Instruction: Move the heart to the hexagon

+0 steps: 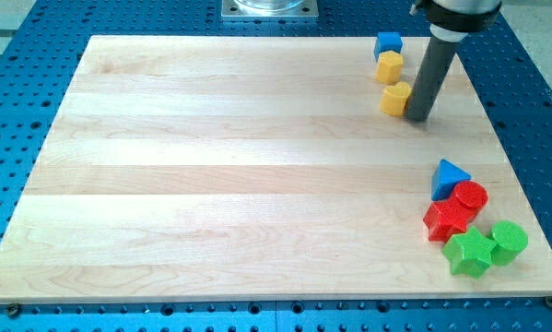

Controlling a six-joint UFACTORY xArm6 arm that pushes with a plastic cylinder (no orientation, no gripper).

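Tool, bare rod tip [417, 117], holds nothing, touching yellow heart [395, 98] right side.

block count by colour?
Blue: 2, a cube and a triangle
Yellow: 2, a hexagon and a heart
Red: 2, a cylinder and a star
Green: 2, a star and a cylinder
Total: 8
My tip sits just right of the yellow heart.

yellow heart [395, 98] against my tip [416, 117], board's [239, 166] left open
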